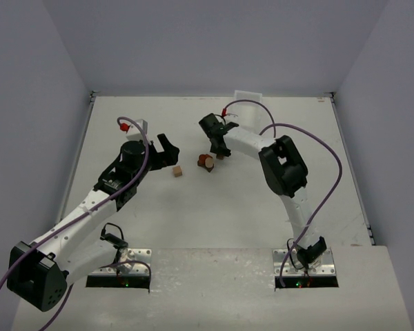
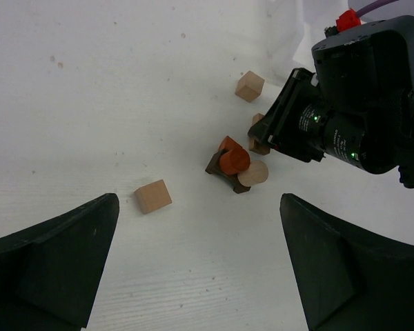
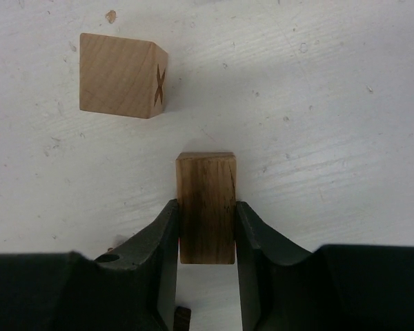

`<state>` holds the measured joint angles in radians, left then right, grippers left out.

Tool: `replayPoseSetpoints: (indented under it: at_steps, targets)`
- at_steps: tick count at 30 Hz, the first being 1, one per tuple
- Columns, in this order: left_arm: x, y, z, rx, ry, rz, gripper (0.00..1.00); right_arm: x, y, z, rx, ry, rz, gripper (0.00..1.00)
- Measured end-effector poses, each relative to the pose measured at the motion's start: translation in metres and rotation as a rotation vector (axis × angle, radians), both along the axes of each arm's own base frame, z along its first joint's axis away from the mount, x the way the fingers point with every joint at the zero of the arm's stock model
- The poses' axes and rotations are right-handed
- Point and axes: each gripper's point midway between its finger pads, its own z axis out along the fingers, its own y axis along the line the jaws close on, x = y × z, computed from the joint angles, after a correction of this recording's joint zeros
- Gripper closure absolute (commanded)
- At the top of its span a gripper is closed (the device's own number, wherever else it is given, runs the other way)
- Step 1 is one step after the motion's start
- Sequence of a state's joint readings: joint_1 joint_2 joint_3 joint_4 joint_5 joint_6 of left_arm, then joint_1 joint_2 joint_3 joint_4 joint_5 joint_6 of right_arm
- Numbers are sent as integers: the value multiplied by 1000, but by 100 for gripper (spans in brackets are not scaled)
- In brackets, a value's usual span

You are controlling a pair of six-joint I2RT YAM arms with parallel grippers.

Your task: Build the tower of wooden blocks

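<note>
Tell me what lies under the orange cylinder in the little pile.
A dark brown block lies under the orange cylinder; a tan disc sits beside. The cylinder hides the block's middle.

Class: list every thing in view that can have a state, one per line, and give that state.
left gripper, open, holding nothing
bar, lying flat between two fingers, pinched on both sides
right gripper, shut on bar
X cube, lying loose, apart from bar
tan cube, lying loose, alone
heap, dark, orange and tan pieces jumbled together, no tower yet
</note>
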<state>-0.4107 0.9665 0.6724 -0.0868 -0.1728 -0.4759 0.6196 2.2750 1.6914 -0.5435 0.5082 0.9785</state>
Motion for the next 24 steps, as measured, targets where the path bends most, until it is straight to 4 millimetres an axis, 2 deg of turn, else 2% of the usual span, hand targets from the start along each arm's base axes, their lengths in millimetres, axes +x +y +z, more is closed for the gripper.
replayPoseSetpoints:
  at_steps: [4,7,9,12,15,18,20,24]
  targets:
    - [-1,0,1,-1,-3,1,0,-2,-5,4,-31,-10,43,87]
    - [-2,1,3,-5,-12,1,0,-7,-13,16,-72,-37,145,87]
    - [-2,1,4,-6,-15,1,0,-8,-17,31,-103,-64,214,88]
    - [-3,1,4,-6,-14,1,0,-4,-17,68,-142,-152,368,88]
    - [-2,1,3,-4,-11,1,0,-7,-6,104,-138,-236,568,92]
    - [-2,2,1,-1,-7,6,0,-17,17,131,-116,-298,842,90]
    - [-1,2,1,0,-7,8,0,-27,33,140,-103,-320,1026,90]
    - [-1,3,1,1,-7,12,0,-45,56,139,-70,-295,1280,87]
